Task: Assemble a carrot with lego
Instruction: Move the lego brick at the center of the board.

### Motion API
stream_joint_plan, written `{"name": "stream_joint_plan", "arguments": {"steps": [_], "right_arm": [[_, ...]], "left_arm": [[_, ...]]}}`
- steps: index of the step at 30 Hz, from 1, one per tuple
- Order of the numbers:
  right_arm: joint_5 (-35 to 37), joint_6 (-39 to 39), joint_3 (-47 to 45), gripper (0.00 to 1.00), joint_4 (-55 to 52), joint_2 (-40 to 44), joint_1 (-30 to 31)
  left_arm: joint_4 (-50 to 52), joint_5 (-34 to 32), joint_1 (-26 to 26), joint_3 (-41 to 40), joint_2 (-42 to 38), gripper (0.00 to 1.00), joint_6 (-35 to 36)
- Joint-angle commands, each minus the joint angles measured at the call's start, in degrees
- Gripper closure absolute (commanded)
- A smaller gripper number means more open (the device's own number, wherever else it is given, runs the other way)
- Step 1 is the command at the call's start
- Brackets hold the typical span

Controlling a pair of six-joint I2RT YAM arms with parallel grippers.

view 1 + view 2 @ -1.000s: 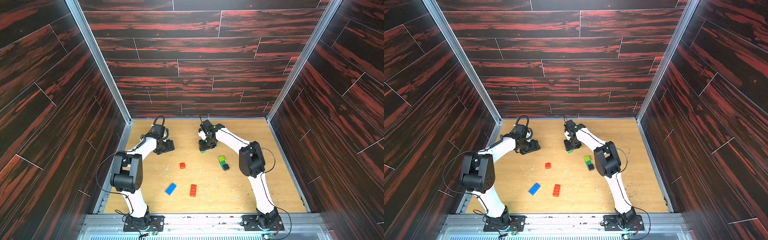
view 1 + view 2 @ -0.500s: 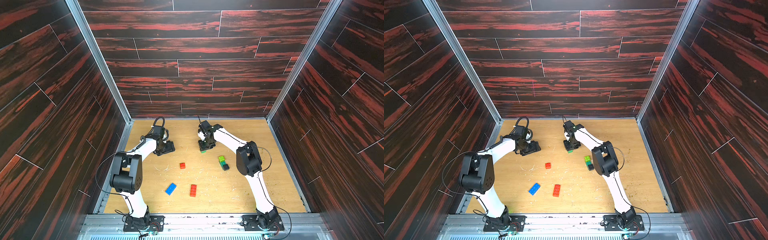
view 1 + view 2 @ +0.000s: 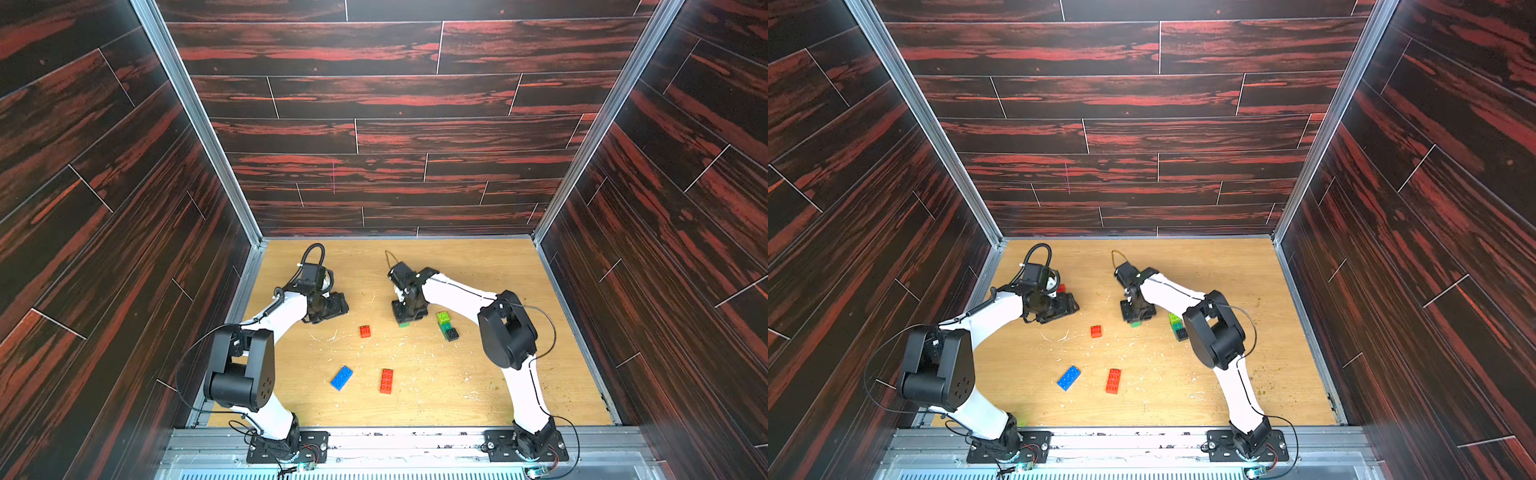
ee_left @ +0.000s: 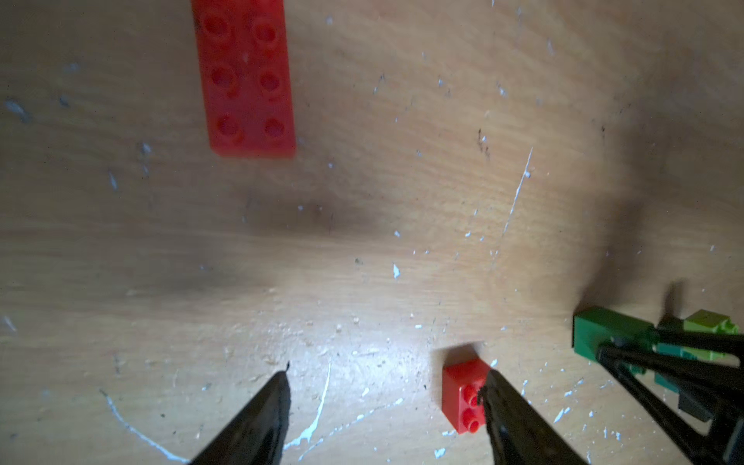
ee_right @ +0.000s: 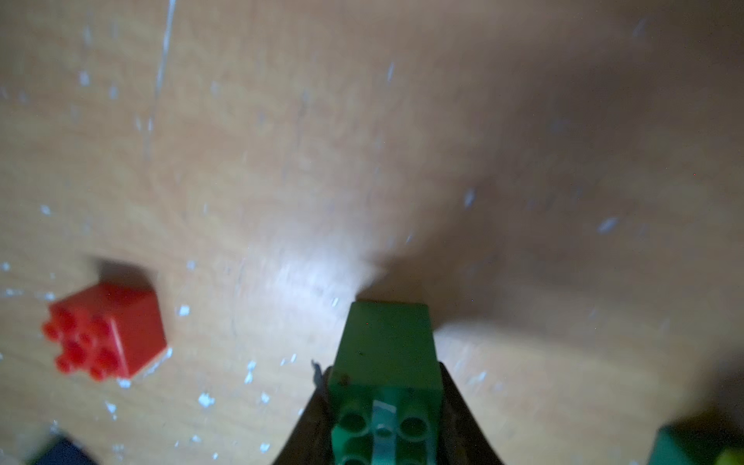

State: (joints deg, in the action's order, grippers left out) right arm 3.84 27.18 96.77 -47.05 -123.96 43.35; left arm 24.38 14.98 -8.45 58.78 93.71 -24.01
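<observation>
My right gripper (image 3: 408, 319) (image 5: 380, 368) is shut on a green brick (image 3: 404, 325) (image 5: 387, 342) low over the wooden table, at mid-back. My left gripper (image 3: 338, 306) (image 4: 385, 382) hangs open and holds nothing. A small red brick (image 3: 365, 331) (image 4: 463, 396) lies beside one of its fingertips (image 4: 489, 386). A red oblong brick (image 4: 245, 76) (image 3: 1062, 287) lies just behind the left wrist. Another red oblong brick (image 3: 386, 380) and a blue brick (image 3: 342, 377) lie nearer the front. A lime brick (image 3: 443, 317) and a black brick (image 3: 452, 334) sit on a teal bar (image 3: 446, 327), right of the green brick.
Dark wood-pattern walls (image 3: 386, 137) enclose the table (image 3: 478, 390) on three sides. A metal rail (image 3: 395, 440) at the front carries both arm bases. White scratches and specks mark the tabletop. The right arm's elbow (image 3: 505, 328) stands just right of the lime, teal and black stack.
My right gripper's jaws have closed on the green brick, and its elbow has shifted slightly toward the front. The left arm has also moved slightly toward the front, and the loose bricks have stayed put.
</observation>
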Motion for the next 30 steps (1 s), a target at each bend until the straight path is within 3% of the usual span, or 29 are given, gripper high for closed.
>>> {"name": "stream_joint_plan", "arguments": {"steps": [1, 8, 14, 19, 23, 30], "right_arm": [[-1.0, 7.6, -3.9, 0.78, -3.8, 0.4, 2.1], [0.3, 11.9, -3.0, 0.74, -5.1, 0.5, 3.1], [0.6, 11.7, -1.6, 0.51, -6.1, 0.6, 3.2], [0.4, 11.4, -1.2, 0.39, -6.7, 2.4, 3.2], [0.4, 11.1, -2.8, 0.36, -7.3, 5.0, 3.6], [1.9, 9.1, -10.7, 0.31, -5.6, 12.4, 7.6]], "left_arm": [[-0.4, -0.4, -1.3, -1.3, -2.7, 0.24, -1.3], [-0.4, -2.2, -3.0, -3.6, -5.1, 0.24, -3.1], [1.5, -5.2, -5.6, -7.5, -10.0, 0.24, -6.8], [3.7, -7.5, -8.7, -13.0, -14.9, 0.24, -14.3], [4.6, -9.1, -11.0, -16.9, -19.5, 0.24, -17.7], [5.4, -9.1, -11.2, -18.9, -22.9, 0.24, -17.4]]}}
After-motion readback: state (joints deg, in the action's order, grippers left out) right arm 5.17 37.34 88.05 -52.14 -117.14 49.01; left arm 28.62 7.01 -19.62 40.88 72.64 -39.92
